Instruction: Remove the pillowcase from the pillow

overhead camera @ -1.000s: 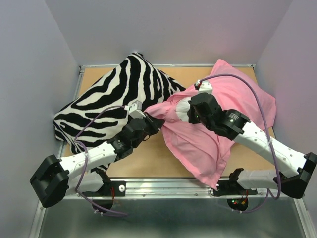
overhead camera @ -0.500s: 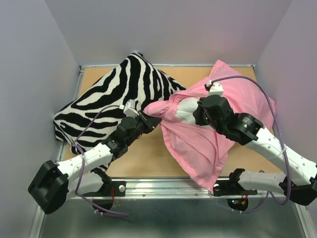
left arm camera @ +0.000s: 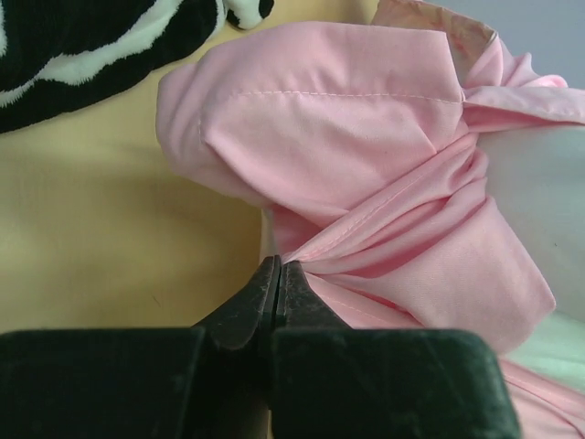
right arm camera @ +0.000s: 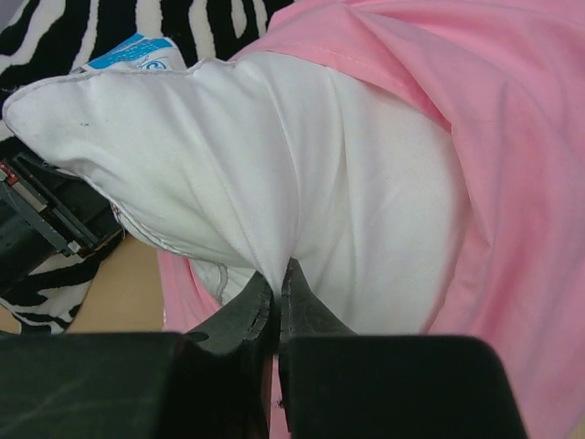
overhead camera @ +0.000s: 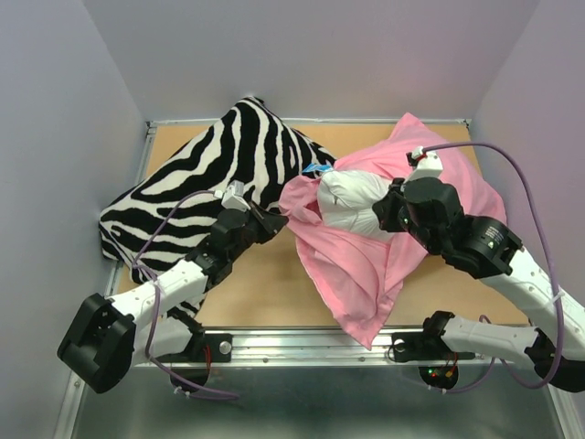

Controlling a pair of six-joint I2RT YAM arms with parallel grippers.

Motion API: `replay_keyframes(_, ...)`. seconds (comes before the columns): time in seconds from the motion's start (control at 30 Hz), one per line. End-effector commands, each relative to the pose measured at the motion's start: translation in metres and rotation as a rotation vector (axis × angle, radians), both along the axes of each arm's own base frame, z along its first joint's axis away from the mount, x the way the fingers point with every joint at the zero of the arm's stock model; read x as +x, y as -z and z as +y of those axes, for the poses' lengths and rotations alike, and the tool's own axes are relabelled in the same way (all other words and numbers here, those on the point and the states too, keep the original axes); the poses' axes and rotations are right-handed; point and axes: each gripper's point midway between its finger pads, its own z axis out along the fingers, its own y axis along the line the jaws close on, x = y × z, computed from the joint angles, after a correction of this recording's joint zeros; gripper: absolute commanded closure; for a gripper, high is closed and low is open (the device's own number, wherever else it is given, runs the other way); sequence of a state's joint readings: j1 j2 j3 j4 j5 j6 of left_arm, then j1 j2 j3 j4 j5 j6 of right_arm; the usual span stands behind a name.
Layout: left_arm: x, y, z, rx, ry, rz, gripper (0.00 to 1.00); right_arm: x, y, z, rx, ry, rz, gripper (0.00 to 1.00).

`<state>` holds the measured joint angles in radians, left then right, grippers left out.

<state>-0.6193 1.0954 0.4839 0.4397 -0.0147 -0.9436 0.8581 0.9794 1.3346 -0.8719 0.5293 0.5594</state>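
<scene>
The bench (overhead camera: pixel 265 293) is carrying a zebra-striped pillow (overhead camera: pixel 210 183), which is covering much of its left side. The pillowcase (overhead camera: pixel 366 265) is sprawling from the far right corner toward the near edge, bunching around the pillow (overhead camera: pixel 352 201), whose bare white end is poking out near the bench's middle. The right gripper (right arm camera: pixel 277 279) is pinching a fold of that white end, fingers pressed together. The left gripper (left arm camera: pixel 277 274) is likewise clamping a twisted pink hem. A blue label (right arm camera: pixel 132 50) is showing at the pillow's corner.
</scene>
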Motion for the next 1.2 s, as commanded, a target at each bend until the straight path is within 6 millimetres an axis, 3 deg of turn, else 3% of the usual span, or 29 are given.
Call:
replay_keyframes(0.0,0.017,0.049,0.059,0.321,-0.139,0.047,1.0,0.002,-0.071,-0.02,0.15,0.063,-0.166,0.99)
replay_keyframes(0.13,0.012,0.007,0.026,0.312,0.026,-0.09,0.98,0.025,-0.052,0.031,0.155,-0.038,-0.125,0.99)
replay_keyframes(0.2,0.002,-0.015,0.011,0.319,0.068,-0.132,0.89,0.035,-0.052,0.052,0.167,-0.074,-0.117,0.99)
replay_keyframes(0.23,0.001,-0.023,0.011,0.339,0.059,-0.153,0.75,0.037,-0.057,0.064,0.19,-0.113,-0.115,1.0)
replay_keyframes(0.27,-0.009,-0.038,0.004,0.336,0.08,-0.18,0.68,0.044,-0.055,0.078,0.197,-0.136,-0.105,0.99)
replay_keyframes(0.37,-0.018,-0.062,0.003,0.346,0.075,-0.225,0.52,0.054,-0.066,0.094,0.223,-0.156,-0.128,0.99)
replay_keyframes(0.53,-0.042,-0.113,-0.002,0.285,0.059,-0.292,0.48,0.07,-0.063,0.121,0.221,-0.189,-0.112,1.0)
replay_keyframes(0.63,-0.057,-0.117,-0.012,0.288,0.046,-0.268,0.47,0.075,-0.068,0.128,0.242,-0.195,-0.124,0.99)
replay_keyframes(0.67,-0.067,-0.116,-0.025,0.266,0.066,-0.25,0.46,0.076,-0.071,0.131,0.249,-0.198,-0.131,0.99)
replay_keyframes(0.77,-0.07,-0.108,-0.033,0.25,0.009,-0.207,0.44,0.079,-0.072,0.131,0.246,-0.19,-0.134,1.0)
replay_keyframes(0.83,-0.08,-0.098,-0.046,0.227,-0.014,-0.169,0.31,0.08,-0.073,0.131,0.245,-0.186,-0.137,0.99)
replay_keyframes(0.9,-0.092,-0.089,-0.058,0.219,-0.015,-0.144,0.3,0.081,-0.072,0.131,0.242,-0.185,-0.137,1.0)
replay_keyframes(0.97,-0.091,-0.085,-0.057,0.196,-0.071,-0.119,0.14,0.081,-0.069,0.131,0.236,-0.186,-0.133,0.99)
replay_keyframes(1.07,-0.091,-0.079,-0.06,0.192,-0.091,-0.106,0.13,0.081,-0.063,0.131,0.232,-0.185,-0.121,0.99)
replay_keyframes(1.13,-0.091,-0.076,-0.062,0.188,-0.094,-0.104,0.17,0.081,-0.061,0.13,0.228,-0.179,-0.118,0.99)
replay_keyframes(1.17,-0.091,-0.075,-0.064,0.188,-0.085,-0.101,0.36,0.081,-0.06,0.13,0.224,-0.178,-0.119,0.99)
